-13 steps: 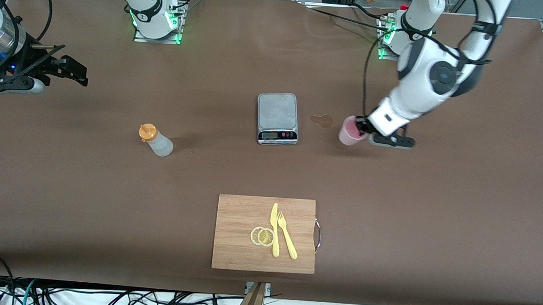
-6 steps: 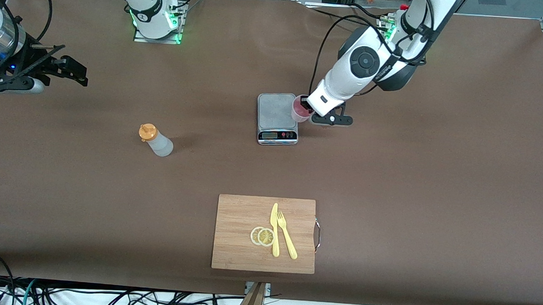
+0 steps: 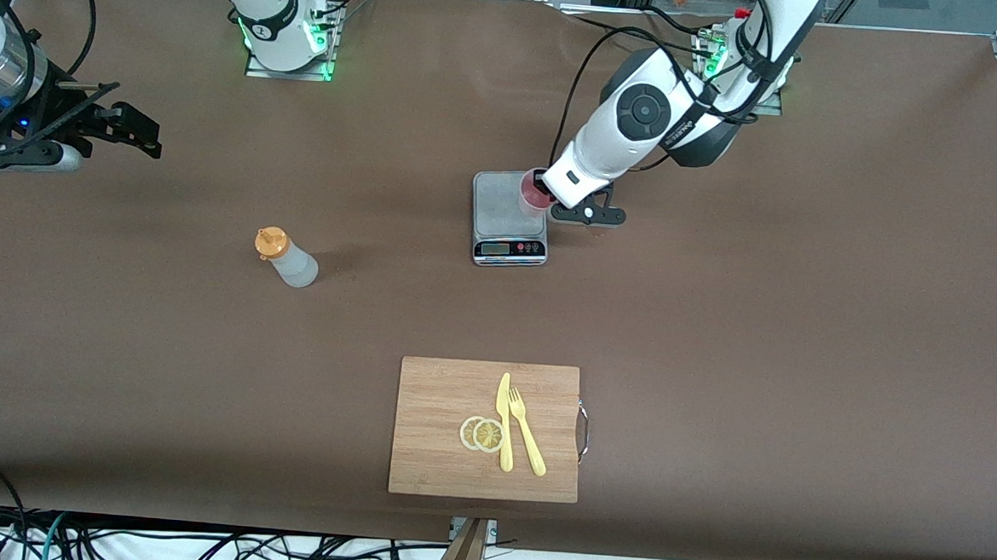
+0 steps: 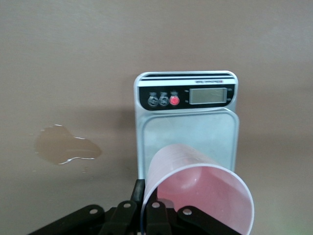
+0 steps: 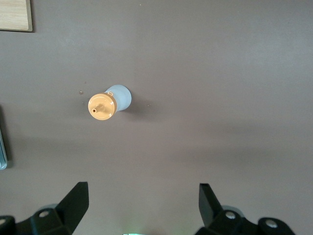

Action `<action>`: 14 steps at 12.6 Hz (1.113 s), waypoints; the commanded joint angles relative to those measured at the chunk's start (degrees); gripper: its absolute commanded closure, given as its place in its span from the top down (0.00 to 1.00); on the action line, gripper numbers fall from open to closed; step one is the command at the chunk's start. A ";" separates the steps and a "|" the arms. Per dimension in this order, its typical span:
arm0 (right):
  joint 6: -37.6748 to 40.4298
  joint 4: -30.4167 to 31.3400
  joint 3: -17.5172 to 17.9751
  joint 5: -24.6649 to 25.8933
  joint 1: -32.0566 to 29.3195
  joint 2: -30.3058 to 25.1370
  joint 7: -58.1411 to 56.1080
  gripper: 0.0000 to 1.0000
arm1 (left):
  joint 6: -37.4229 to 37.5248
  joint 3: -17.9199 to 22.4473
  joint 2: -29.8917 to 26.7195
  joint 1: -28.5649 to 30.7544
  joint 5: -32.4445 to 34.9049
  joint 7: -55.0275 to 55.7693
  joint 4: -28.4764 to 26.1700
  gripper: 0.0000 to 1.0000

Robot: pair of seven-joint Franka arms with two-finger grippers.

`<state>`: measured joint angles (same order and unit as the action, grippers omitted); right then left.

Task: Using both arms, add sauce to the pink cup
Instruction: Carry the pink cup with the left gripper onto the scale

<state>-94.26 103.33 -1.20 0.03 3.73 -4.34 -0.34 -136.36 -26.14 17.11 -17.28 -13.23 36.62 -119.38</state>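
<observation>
translucent plastic, the sauce (image 3: pixel 286 257) bottle stands toward the right arm's end of the table; likely light and squashy, best gripped mid-body. the right gripper (image 5: pixel 142 203) waits above it, jaws wide and empty. the left gripper (image 3: pixel 561 200) pinches the thin pink cup (image 4: pixel 198 196) over the scale (image 3: pixel 508 218).

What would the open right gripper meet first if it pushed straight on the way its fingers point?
Probably bare brown tabletop. The right gripper points down at it, and the translucent squeeze bottle with the orange cap sits off that line.
</observation>
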 commanded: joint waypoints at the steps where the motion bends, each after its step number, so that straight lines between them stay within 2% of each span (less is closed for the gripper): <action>1: 0.92 -1.20 0.23 -0.12 -0.39 0.29 -0.80 1.00 | -0.92 0.30 1.96 -3.01 4.15 4.76 2.13 0.00; 5: 1.01 -1.20 0.32 -0.21 -0.30 0.29 -0.54 1.00 | -1.53 0.21 2.49 -5.04 15.76 14.52 1.17 0.00; 9: 0.83 -1.20 0.23 -0.47 -0.30 0.47 -0.72 1.00 | -6.18 -0.05 5.30 -6.62 16.92 18.04 1.16 0.00; 14: 0.92 -1.20 0.32 -0.47 -0.30 0.38 -0.63 1.00 | -6.28 0.04 8.73 -9.26 18.24 19.10 2.22 0.00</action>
<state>-94.26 103.32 -1.12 0.03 3.75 -4.31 -0.34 -142.63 -26.35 23.83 -25.16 3.00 53.64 -118.62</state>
